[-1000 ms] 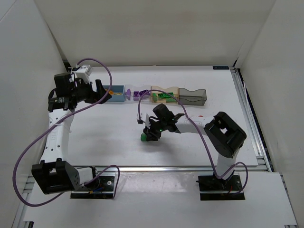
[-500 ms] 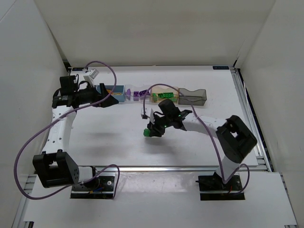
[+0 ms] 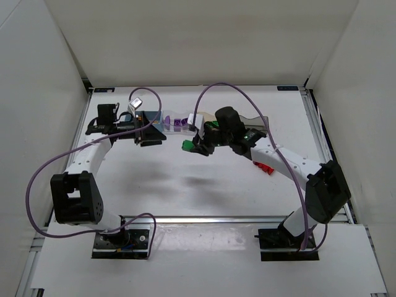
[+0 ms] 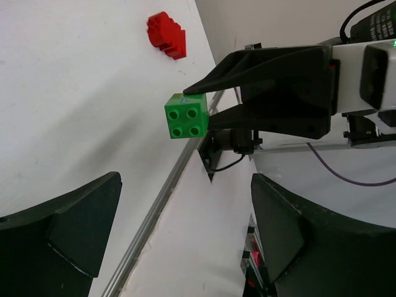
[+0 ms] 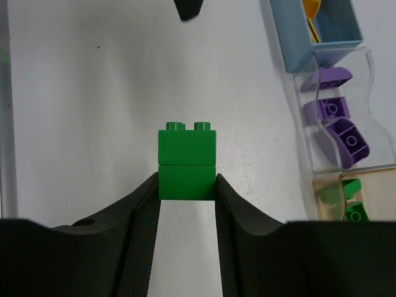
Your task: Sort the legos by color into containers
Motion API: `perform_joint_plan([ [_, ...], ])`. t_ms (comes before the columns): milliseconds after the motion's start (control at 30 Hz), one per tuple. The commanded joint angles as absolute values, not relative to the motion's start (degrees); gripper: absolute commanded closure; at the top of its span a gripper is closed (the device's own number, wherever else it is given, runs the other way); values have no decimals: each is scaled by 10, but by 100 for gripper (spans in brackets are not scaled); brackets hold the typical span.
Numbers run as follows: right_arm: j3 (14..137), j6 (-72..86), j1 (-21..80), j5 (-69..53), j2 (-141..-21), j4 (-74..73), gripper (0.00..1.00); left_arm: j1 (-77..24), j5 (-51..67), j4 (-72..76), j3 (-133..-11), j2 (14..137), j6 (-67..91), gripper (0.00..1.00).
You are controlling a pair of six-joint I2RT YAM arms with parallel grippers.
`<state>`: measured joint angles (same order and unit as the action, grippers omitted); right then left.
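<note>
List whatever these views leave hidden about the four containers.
1. Grey container: top view, the right arm covers most of it; contents unseen; absent from both wrist views.
2. Pale orange container: right wrist view, cut by the frame edge and the right end effector gripping the green lego.
3. Blue container: right wrist view, cropped by the top edge; top view, the left arm overlaps it.

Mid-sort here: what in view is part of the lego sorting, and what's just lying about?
Job: green lego in right gripper, red lego, purple legos, blue box, clear box, pale orange box, grey box.
Lying about: purple cables, metal rail.
</note>
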<state>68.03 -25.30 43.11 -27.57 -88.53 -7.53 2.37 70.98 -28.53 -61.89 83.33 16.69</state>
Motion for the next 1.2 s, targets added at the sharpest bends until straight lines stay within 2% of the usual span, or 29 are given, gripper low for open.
perform_joint_plan([
  [0, 720, -244, 433, -273, -881, -62, 98, 4, 748, -245, -653, 844, 192, 3],
  [400, 799, -229, 439, -280, -919, -54, 98, -33, 732, -229, -691, 896, 208, 6],
  [867, 832, -229, 449, -285, -951, -45, 98, -71, 733, -230, -714, 904, 191, 7],
  [933, 833, -229, 451, -284, -953, -45, 98, -71, 733, -228, -715, 907, 192, 10],
  [1033, 831, -229, 451, -285, -952, -47, 98, -71, 732, -226, -715, 909, 192, 19],
  [1067, 830, -229, 451, -284, -950, -47, 98, -71, 730, -226, -715, 909, 191, 26],
  [1167, 824, -231, 451, -284, -944, -48, 98, -71, 725, -222, -714, 909, 192, 36],
])
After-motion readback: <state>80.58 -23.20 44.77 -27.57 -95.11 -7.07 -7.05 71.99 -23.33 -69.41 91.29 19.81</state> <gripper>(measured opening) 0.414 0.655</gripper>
